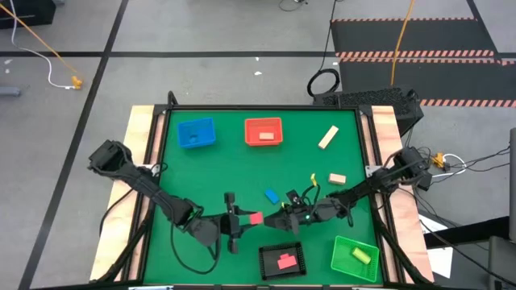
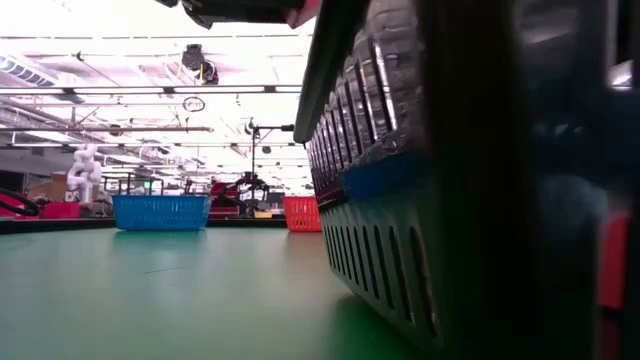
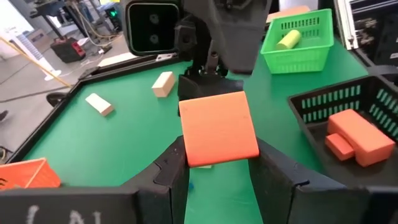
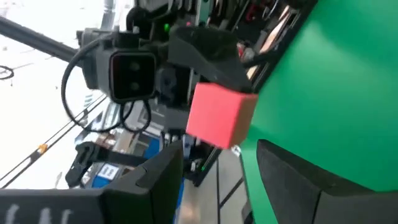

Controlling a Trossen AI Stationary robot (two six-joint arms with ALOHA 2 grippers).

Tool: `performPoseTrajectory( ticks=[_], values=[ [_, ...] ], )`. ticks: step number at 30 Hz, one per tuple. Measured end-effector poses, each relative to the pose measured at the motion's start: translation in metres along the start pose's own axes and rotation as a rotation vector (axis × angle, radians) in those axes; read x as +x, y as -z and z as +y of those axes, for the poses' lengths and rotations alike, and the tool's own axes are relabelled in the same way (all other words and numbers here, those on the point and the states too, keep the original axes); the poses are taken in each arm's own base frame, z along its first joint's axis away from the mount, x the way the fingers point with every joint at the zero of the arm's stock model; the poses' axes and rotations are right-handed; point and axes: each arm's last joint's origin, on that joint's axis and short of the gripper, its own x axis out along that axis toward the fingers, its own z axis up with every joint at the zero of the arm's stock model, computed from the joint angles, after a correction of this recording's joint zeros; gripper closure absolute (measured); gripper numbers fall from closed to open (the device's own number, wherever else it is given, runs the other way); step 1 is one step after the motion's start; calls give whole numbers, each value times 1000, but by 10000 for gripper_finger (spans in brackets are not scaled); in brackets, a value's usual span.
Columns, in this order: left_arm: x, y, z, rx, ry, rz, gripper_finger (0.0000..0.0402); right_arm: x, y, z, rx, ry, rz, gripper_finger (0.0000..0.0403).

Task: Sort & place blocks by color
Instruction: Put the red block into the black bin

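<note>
My left gripper (image 1: 244, 219) (image 3: 217, 163) is near the table's front middle, shut on a pink block (image 1: 255, 217) (image 3: 219, 127). My right gripper (image 1: 278, 216) (image 4: 217, 163) faces it from the right with its fingers open, and the pink block (image 4: 221, 115) sits just ahead of them. A blue block (image 1: 272, 196) lies flat on the mat behind the grippers. Two tan blocks (image 1: 327, 137) (image 1: 337, 179) lie farther back on the right. Another pink block (image 1: 286, 260) rests in the black tray (image 1: 271, 270), and a yellow block (image 1: 359, 255) in the green tray (image 1: 343, 266). My left gripper pinches the pink block by two opposite side faces (image 3: 186, 149) between its two fingers (image 3: 171, 165). The fingers come in level from the table's left. The block is lifted clear of the mat, and its broad face shows above the fingers.
A blue tray (image 1: 196, 133) and a red tray (image 1: 264, 131) stand at the far side of the green mat. The black and green trays stand at the near edge, right of centre. The black tray's wall (image 2: 400, 250) fills much of the low view. Wooden rails edge both sides.
</note>
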Motion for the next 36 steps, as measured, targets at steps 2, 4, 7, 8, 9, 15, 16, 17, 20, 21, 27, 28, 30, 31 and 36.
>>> performPoseTrajectory(
  ticks=[2,4,7,8,9,15,16,17,20,21,27,28,30,31,36],
  values=[
    [3,0,3,-5,16,4,268,1,-4,-1,-2,2,-20,206],
    [5,0,5,-7,20,7,268,2,-9,-2,-14,8,-50,206],
    [7,1,9,-6,12,14,268,4,-16,-5,-25,20,-72,206],
    [8,2,10,-3,10,21,268,4,-19,-6,-20,22,-80,206],
    [9,2,11,0,5,28,268,5,-21,-7,-16,22,-82,206],
    [17,8,23,25,-27,86,268,7,-28,-11,25,35,-87,206],
    [18,9,25,29,-30,98,268,7,-28,-12,25,44,-88,206],
    [19,10,26,30,-33,106,268,7,-28,-14,26,54,-89,206],
    [23,11,32,32,-22,119,268,8,-29,-18,53,98,-73,206],
    [24,11,34,31,-13,121,268,9,-29,-18,59,110,-68,206],
    [29,13,41,14,-4,137,268,12,-33,-21,60,136,-48,209],
    [30,13,41,13,-5,136,268,12,-34,-21,61,136,-46,214],
    [29,13,41,12,-4,135,268,13,-35,-23,58,149,-43,231],
    [29,13,40,14,4,137,268,13,-36,-24,57,155,-38,242],
    [29,14,39,26,22,143,268,14,-39,-27,45,175,-21,285]
  ],
)
